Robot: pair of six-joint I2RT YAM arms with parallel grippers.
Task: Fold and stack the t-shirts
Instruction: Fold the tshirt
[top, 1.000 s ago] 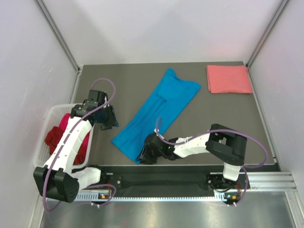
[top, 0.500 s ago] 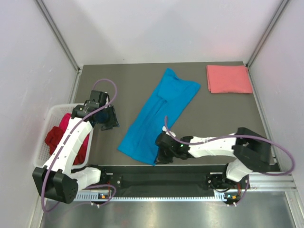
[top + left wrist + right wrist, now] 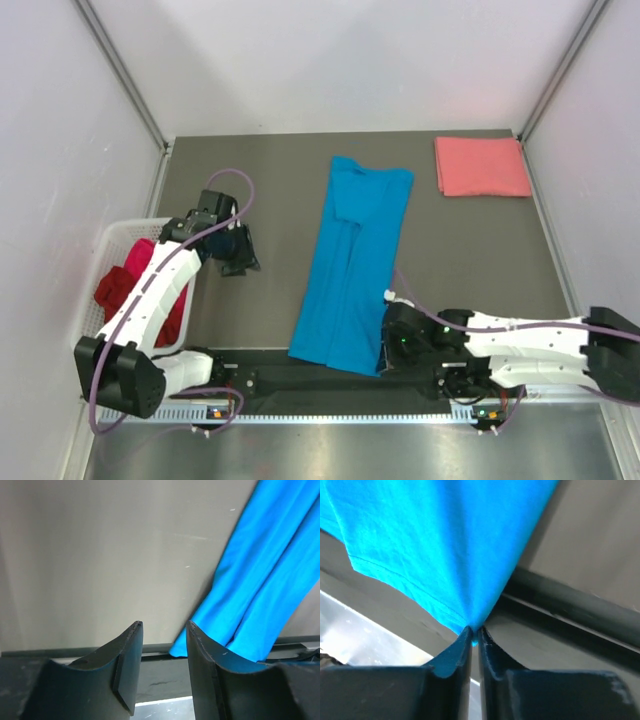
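The bright blue t-shirt (image 3: pixel 352 260) lies folded lengthwise as a long strip down the middle of the table, its near end over the front edge. My right gripper (image 3: pixel 388 350) is shut on that near corner; in the right wrist view the blue cloth (image 3: pixel 440 545) fans out from the pinched jaws (image 3: pixel 474 632). My left gripper (image 3: pixel 238 262) is open and empty, left of the shirt, with the blue cloth (image 3: pixel 260 595) to its right. A folded salmon pink t-shirt (image 3: pixel 481 166) lies at the back right. Dark red and magenta shirts (image 3: pixel 128 288) sit in the basket.
The white lattice basket (image 3: pixel 112 245) stands on the table at its left edge beside my left arm. The black front rail (image 3: pixel 330 380) runs along the near edge under the shirt's end. White walls enclose the table on three sides.
My right gripper has dragged the blue shirt's near end to the right and toward the front edge, turning the strip from diagonal to nearly straight. My left gripper shifted slightly right.
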